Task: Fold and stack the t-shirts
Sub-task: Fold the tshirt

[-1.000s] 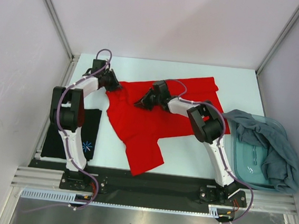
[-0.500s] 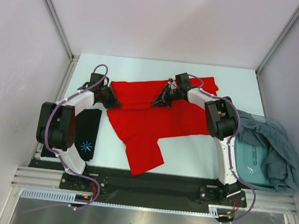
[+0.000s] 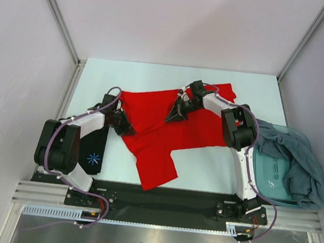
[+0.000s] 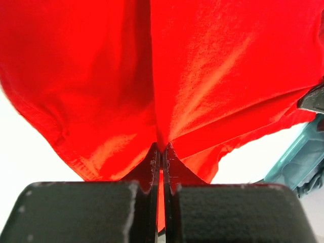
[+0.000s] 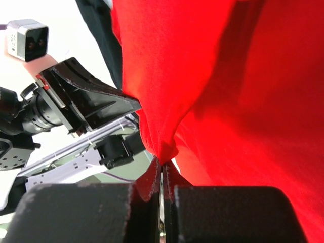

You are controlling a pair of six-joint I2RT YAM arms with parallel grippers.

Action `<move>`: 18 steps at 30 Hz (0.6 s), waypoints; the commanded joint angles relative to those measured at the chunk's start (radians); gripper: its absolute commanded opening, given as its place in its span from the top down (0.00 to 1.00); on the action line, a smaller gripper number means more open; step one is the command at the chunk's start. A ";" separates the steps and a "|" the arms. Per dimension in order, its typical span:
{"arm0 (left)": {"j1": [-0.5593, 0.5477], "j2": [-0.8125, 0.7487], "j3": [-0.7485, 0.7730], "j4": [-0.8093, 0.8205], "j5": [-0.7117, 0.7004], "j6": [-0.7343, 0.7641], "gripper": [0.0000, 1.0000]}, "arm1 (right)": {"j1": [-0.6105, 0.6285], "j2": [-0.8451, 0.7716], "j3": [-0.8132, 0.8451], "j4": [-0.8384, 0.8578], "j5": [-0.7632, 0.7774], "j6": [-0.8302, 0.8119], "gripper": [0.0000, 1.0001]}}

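With the left jaws pinched shut on the red t-shirt (image 3: 149, 134) at its 9 o'clock edge and the right jaws near 12 o'clock, mid-surface (image 3: 215, 168), we should open both jaws and let go of the shirt.

Open worktop (image 3: 155, 75) runs along the far side beyond the red shirt (image 3: 154, 138); a black shirt (image 3: 97, 147) fills the near left, a teal bin (image 3: 266, 180) of grey shirts (image 3: 301, 163) blocks the right.
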 commanded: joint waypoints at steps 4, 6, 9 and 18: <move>-0.012 -0.019 0.010 -0.011 -0.021 -0.016 0.98 | -0.033 0.007 0.041 -0.148 -0.005 -0.122 1.00; -0.010 -0.001 0.020 -0.012 -0.023 -0.011 0.98 | -0.036 0.015 0.047 -0.154 -0.008 -0.133 1.00; -0.012 0.002 0.021 -0.012 -0.032 -0.011 0.98 | -0.035 0.053 0.097 -0.196 -0.003 -0.165 1.00; 0.028 -0.142 0.024 -0.127 -0.191 0.064 0.45 | -0.056 0.009 0.171 -0.420 0.209 -0.274 0.76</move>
